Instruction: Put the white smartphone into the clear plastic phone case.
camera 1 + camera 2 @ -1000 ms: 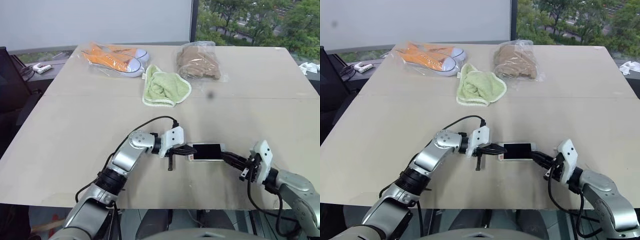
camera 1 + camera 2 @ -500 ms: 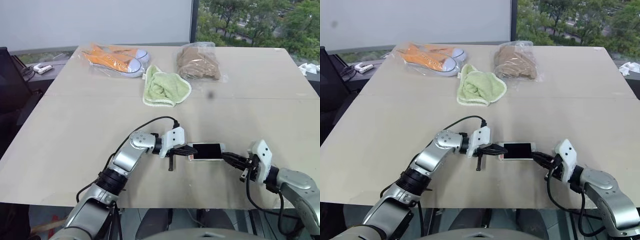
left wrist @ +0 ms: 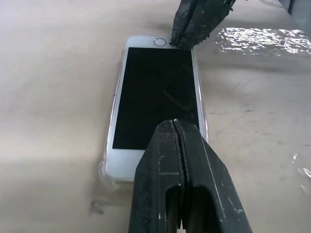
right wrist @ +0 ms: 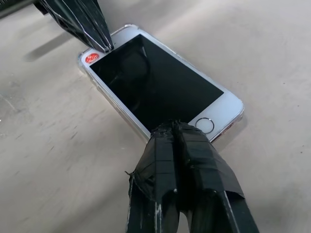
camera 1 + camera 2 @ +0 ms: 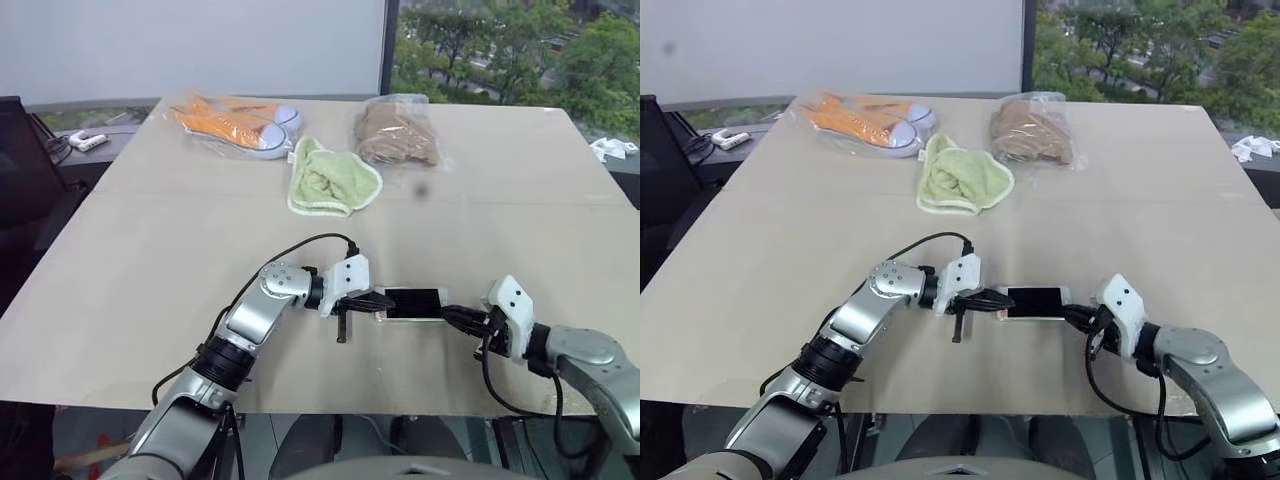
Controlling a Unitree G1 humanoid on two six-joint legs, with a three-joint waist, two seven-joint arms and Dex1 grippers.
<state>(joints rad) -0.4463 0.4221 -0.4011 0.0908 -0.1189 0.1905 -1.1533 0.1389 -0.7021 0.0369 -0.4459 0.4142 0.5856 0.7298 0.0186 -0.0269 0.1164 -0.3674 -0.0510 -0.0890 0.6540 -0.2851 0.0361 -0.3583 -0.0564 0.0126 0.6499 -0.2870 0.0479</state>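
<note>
Lying btwn grippers [image 5: 378, 301]: white smartphone [image 5: 413, 303]

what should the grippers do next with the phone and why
Probably press down gently: the white smartphone lies within the clear plastic phone case, with the shut left gripper and shut right gripper at its opposite ends. Whether it is fully seated is unclear.

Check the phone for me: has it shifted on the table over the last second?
No. The white smartphone lies where it was on the table, between the shut left hand and the shut right hand, one at each end.
</note>
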